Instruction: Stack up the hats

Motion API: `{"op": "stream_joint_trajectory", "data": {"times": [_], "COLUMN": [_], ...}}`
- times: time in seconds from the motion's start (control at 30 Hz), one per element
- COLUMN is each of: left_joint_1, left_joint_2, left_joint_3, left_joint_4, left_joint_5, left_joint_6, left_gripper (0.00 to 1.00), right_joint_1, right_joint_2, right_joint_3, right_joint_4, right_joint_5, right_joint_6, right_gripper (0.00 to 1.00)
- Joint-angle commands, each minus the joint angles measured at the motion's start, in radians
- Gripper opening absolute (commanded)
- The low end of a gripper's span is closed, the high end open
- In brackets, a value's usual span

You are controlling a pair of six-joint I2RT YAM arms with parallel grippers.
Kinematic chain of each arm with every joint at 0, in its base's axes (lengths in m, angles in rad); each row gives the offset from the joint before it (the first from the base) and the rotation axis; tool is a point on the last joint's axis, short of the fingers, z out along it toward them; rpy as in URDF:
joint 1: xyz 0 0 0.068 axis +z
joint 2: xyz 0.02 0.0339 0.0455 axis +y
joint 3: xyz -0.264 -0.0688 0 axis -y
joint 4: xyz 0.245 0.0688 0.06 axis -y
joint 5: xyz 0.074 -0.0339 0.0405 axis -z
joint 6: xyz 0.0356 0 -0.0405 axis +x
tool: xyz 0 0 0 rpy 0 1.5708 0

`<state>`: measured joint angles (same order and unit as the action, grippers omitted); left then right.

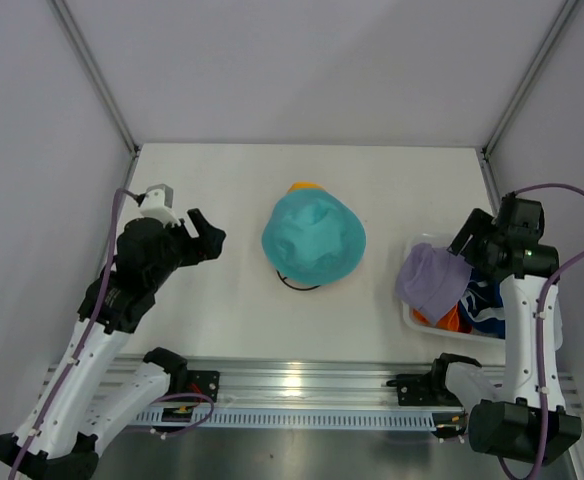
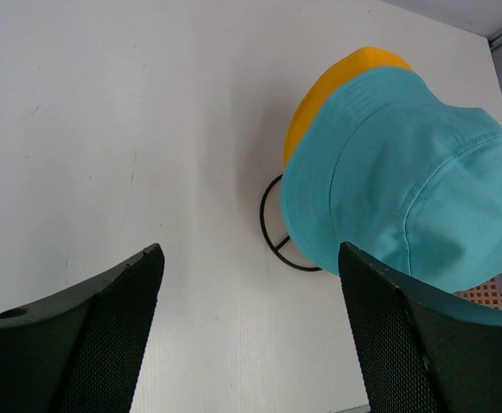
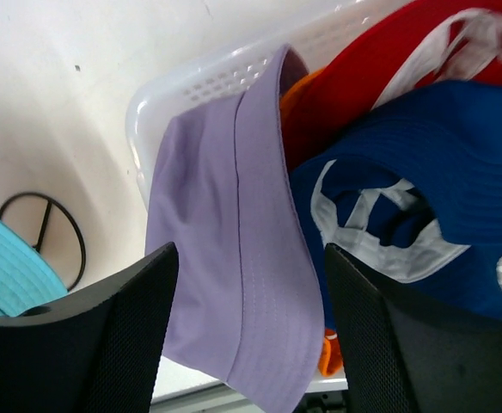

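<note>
Table (image 1: 222,320) open betw left end effector (image 1: 210,238) & teal hat (image 1: 314,240); basket (image 3: 234,73) crammed.

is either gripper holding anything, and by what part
Left gripper holds nothing. Right gripper straddles the lavender hat; whether it grips it cannot be told.

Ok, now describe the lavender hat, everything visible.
The lavender hat is a plain bucket hat of soft fabric, with faint stitch lines along its brim. It lies folded and slumped over the rim of the white mesh basket, partly hanging outside. It rests against the orange hat and the navy hat. It sits between the jaws of the right gripper; whether they pinch it cannot be told.
</note>
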<state>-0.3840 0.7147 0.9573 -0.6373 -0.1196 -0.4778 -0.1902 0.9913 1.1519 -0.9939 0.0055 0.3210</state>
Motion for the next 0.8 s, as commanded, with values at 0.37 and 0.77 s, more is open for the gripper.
{"op": "stream_joint_trajectory", "data": {"times": [0.37,0.77], "left_joint_1": [0.004,0.005], "left_joint_2": [0.009,0.061], "left_joint_3": [0.001,0.046], "left_joint_4": [0.025,0.054], "left_joint_5": [0.005,0.060], "left_joint_6": [0.018,0.011], "left_gripper": [0.86,0.86], "right_joint_1": [-0.003,0.057], "right_joint_2": [0.066,0.030], "right_joint_3": [-0.038,0.272], "right_joint_4": [0.066,0.219], "right_joint_5": [-0.082,-0.509], "right_joint_6": [-0.019,0.053], "right_gripper": [0.09,0.00]}}
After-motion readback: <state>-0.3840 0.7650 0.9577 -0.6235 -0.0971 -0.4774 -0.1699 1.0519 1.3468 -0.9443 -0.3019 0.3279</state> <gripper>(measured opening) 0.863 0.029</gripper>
